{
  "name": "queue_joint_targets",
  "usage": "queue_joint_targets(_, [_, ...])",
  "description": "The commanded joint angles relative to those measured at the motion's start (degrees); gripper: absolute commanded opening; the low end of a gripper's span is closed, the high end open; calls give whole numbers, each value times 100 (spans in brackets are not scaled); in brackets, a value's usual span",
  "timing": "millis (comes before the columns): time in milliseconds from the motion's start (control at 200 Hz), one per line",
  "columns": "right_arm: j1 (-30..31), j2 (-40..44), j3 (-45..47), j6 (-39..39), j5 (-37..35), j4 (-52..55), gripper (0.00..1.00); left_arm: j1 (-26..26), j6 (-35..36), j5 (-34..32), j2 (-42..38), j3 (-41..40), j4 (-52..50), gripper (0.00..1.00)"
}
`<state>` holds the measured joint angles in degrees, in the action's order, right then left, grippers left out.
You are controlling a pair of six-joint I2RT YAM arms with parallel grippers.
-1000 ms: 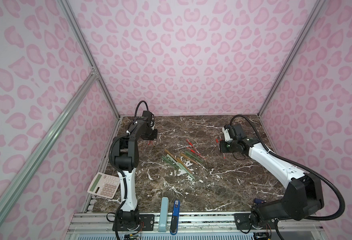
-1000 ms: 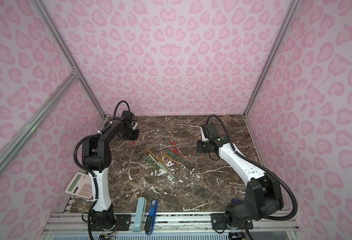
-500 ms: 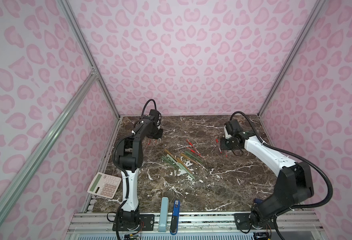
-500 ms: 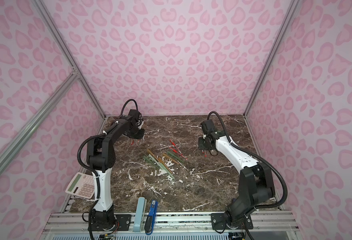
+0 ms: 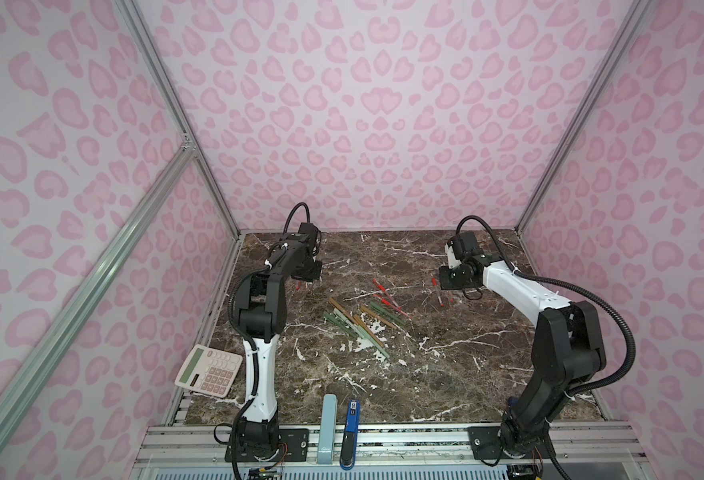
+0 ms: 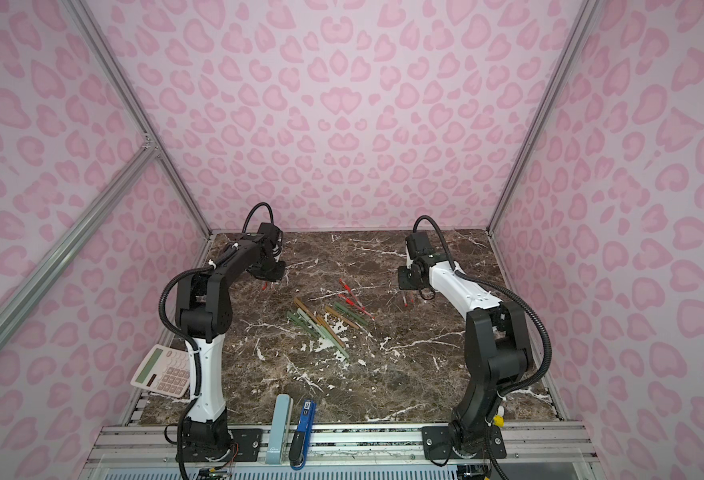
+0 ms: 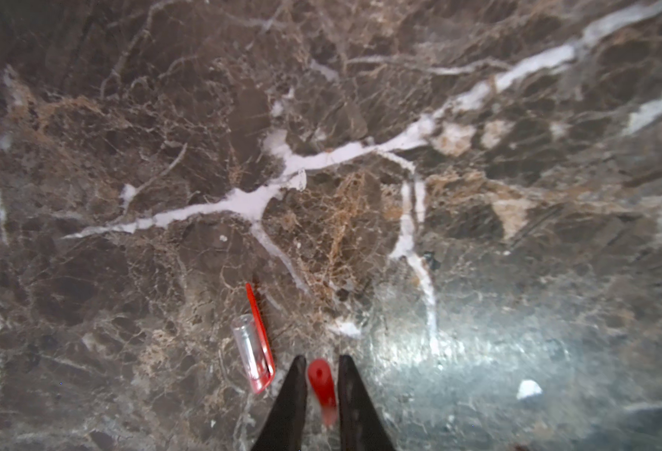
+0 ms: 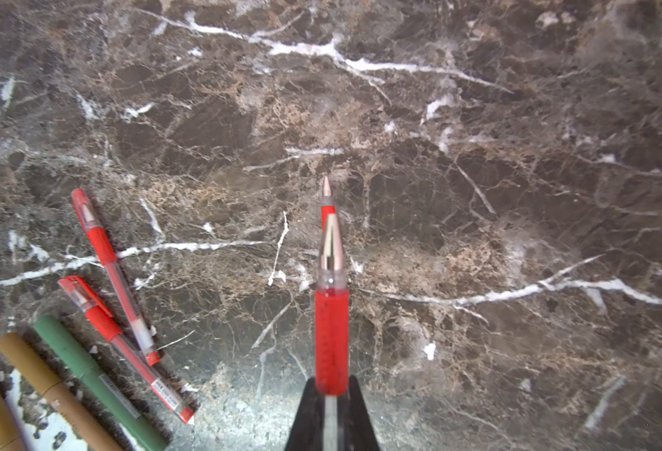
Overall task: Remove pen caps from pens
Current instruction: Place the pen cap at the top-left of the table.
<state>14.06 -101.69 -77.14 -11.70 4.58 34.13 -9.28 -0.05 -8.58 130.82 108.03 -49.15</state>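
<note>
Left gripper (image 7: 322, 357): positioned low over the far left part of the marble table (image 7: 360, 156), jaws parted only a little, with a blurred red cap (image 7: 321, 380) between the fingertips; cannot tell whether gripped or loose. Just beside it, flat on the stone: a second cap (image 7: 254, 351), clear-bodied with a red clip. Right gripper (image 8: 331, 380): positioned over the far right part of the table, jaws closed tight on the red grip section of an uncapped pen (image 8: 331, 332), bare metal tip pointing away from the wrist. In line beyond that tip, on the table: another uncapped pen (image 8: 326, 195), mostly hidden behind the held one. Noted to one side in the right wrist view: two capped red pens (image 8: 104, 254) lying at an angle to each other, next to a sage-green pen (image 8: 87, 371) and a tan pen (image 8: 44, 371). Confirmed in both top views: main heap of pens (image 5: 358, 322) (image 6: 325, 320) in the middle of the table, between the two arms and well apart from both grippers. Recorded along the near edge: a calculator (image 5: 209, 370), a pale-blue case (image 5: 328, 428) and a blue-and-black tool (image 5: 352, 432), the last two side by side.
</note>
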Motion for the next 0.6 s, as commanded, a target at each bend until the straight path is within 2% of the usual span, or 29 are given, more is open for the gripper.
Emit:
queue_joint_targets(0, [-11, -199, -8, 261, 145, -52, 0, 10, -22, -233, 200, 162, -25, 20])
queue_joint_targets(205, [-18, -550, -246, 454, 148, 135, 0, 5, 8, -337, 231, 116, -44, 23])
queue_joint_targets(475, [-19, -801, -391, 397, 236, 153, 0, -116, -41, -258, -749, -205, 88, 27])
queue_joint_targets(525, [-18, -865, -426, 406, 204, 157, 0, -151, -63, -275, -1017, -277, 117, 35])
queue_joint_targets(555, [-18, -891, -457, 406, 192, 170, 0, -177, -81, -285, -1187, -350, 150, 46])
queue_joint_targets(595, [-22, -935, -498, 400, 208, 164, 0, -202, -100, -298, -1441, -478, 213, 50])
